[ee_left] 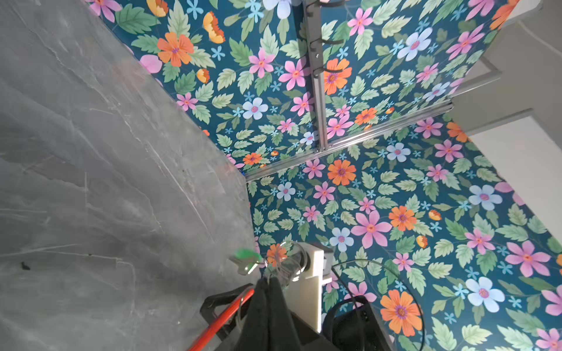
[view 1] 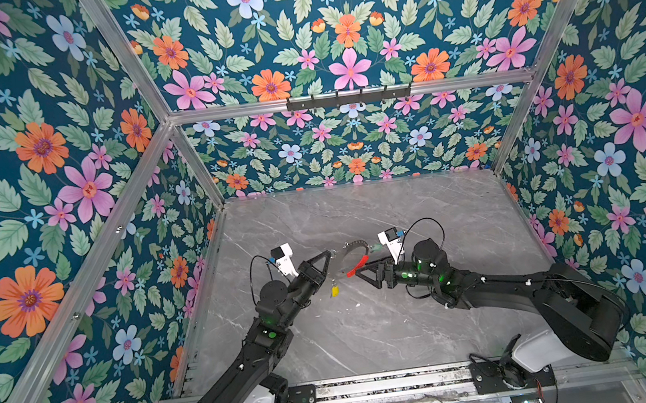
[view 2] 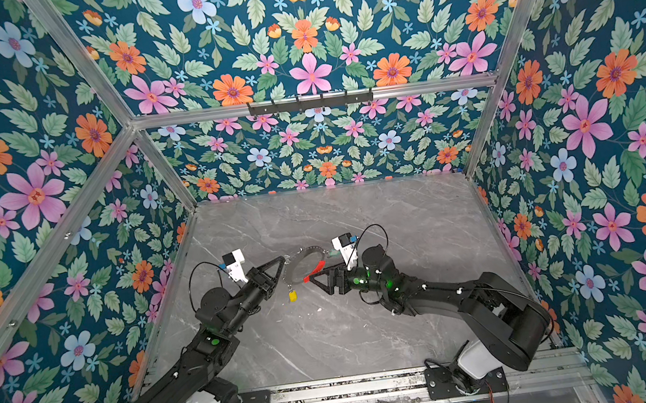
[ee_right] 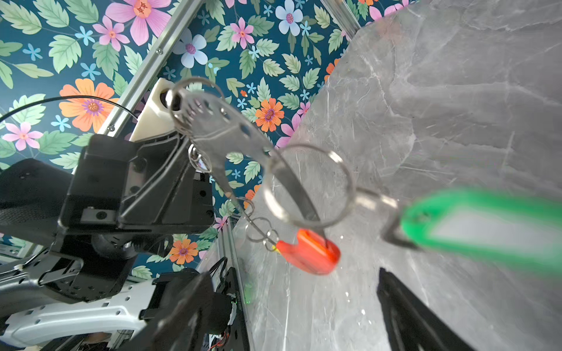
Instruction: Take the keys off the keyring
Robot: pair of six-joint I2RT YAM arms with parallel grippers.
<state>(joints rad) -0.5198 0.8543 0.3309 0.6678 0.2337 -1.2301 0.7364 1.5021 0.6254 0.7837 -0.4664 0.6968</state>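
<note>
In both top views the left gripper [view 1: 329, 254] is clenched at the 9 o'clock rim of the keyring [view 1: 354, 244], holding it above the grey marble tabletop [view 1: 370, 330]. Whether it pinches the flat band or a wire loop cannot be told. The red sleeve [view 1: 359, 265] covers the ring's 5 o'clock arc, with the right gripper [view 1: 363, 272] at it from 4 o'clock. The yellow-tagged key [view 1: 335, 290] hangs at the ring's 7 o'clock and the green-tagged key [view 1: 375, 248] at its 3 o'clock. Bare marble spreads wide toward 12 and 6 o'clock. The table's side edges, under the floral walls [view 1: 61, 201], lie well apart from both grippers.

In the left wrist view, small wire loops [ee_left: 286, 263] bunch at the closed left gripper [ee_left: 269, 284]. The green-tagged key [ee_left: 248, 255] hangs just beyond. The red sleeve [ee_left: 225, 317] crosses a black right finger; contact cannot be told.

In the right wrist view the right gripper [ee_right: 292, 288] is released, fingers spread wide, with the red sleeve [ee_right: 310, 252] between them touching neither. A large wire ring [ee_right: 352, 188] encircles the grey band [ee_right: 219, 127] and carries the blurred green tag [ee_right: 486, 225]. The left gripper [ee_right: 182, 146] clamps the band's far end.
</note>
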